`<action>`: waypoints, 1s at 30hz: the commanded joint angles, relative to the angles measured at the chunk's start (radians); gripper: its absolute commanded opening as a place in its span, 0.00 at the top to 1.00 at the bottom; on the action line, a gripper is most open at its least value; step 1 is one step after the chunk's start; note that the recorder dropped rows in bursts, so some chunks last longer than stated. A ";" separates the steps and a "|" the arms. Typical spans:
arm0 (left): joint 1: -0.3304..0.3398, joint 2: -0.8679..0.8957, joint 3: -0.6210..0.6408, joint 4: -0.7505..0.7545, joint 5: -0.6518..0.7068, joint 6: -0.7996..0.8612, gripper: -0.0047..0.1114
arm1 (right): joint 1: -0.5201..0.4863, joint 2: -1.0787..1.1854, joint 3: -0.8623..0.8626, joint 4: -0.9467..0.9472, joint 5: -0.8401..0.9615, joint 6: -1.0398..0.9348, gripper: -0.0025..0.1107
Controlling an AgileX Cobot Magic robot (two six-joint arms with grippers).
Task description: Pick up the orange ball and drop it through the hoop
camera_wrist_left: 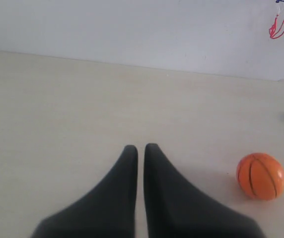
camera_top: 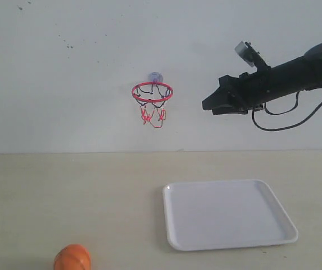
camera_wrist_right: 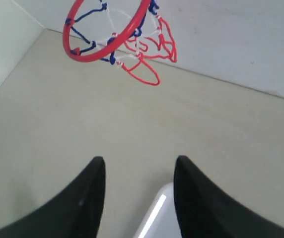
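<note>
Both empty, left pincer (camera_wrist_left: pixel 140 147) pressed together, right pincer (camera_wrist_right: pixel 138 163) spread beside red-ringed net hoop (camera_top: pixel 152 101), small orange ball (camera_top: pixel 72 259) lower left

Exterior faces hoop (camera_top: pixel 152 93) frontally, left wrist low over table (camera_wrist_left: pixel 57 124), right wrist close to hoop

Bright, even, diffuse light; soft shadow beside the orange ball (camera_wrist_left: pixel 261 176); exterior view slightly grainy.

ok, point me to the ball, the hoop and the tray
orange ball (camera_wrist_left: pixel 261 176), left wrist view, centre of its surface.
hoop (camera_top: pixel 152 102), exterior view, front of the red ring.
white tray (camera_top: pixel 228 214), exterior view, bare middle of its floor.
</note>
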 commanded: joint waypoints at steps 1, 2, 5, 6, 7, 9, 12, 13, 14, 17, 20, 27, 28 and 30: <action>-0.004 0.002 0.004 -0.002 0.000 -0.008 0.92 | -0.027 -0.029 -0.001 0.018 0.060 0.021 0.61; -0.004 0.002 0.004 -0.002 0.000 -0.008 0.92 | -0.027 -0.037 0.004 0.018 0.060 0.027 0.61; -0.004 0.002 0.004 -0.002 0.000 -0.008 0.92 | -0.027 -0.078 0.058 0.014 0.060 0.040 0.61; -0.004 0.002 0.004 -0.002 0.000 -0.008 0.92 | -0.027 -0.099 0.088 0.001 0.060 0.045 0.61; -0.004 0.002 0.004 -0.002 0.000 -0.008 0.92 | -0.027 -0.121 0.124 -0.013 0.060 0.040 0.61; -0.004 0.002 0.004 -0.002 0.000 -0.008 0.92 | -0.027 -0.168 0.199 -0.028 0.060 0.038 0.61; -0.004 0.002 0.004 -0.002 0.000 -0.008 0.92 | -0.028 -0.238 0.338 -0.028 0.060 -0.011 0.61; -0.004 0.002 0.004 -0.002 0.000 -0.008 0.92 | -0.028 -0.267 0.395 -0.020 0.060 -0.033 0.61; -0.004 0.002 0.004 -0.002 0.000 -0.008 0.92 | -0.028 -0.292 0.456 -0.013 0.060 -0.054 0.61; -0.004 0.002 0.004 -0.002 0.000 -0.008 0.92 | -0.028 -0.400 0.634 0.017 0.060 -0.112 0.61; -0.004 0.002 0.004 -0.002 0.000 -0.008 0.92 | -0.028 -0.530 0.817 0.024 0.007 -0.130 0.61; -0.004 0.002 0.004 -0.002 0.000 -0.008 0.92 | -0.028 -0.791 1.099 0.052 0.022 -0.134 0.61; -0.004 0.002 0.004 -0.002 0.000 -0.008 0.92 | -0.028 -0.847 1.163 0.061 0.049 -0.104 0.61; -0.004 0.002 0.004 -0.002 0.000 -0.008 0.92 | -0.028 -0.904 1.245 0.085 0.060 -0.069 0.61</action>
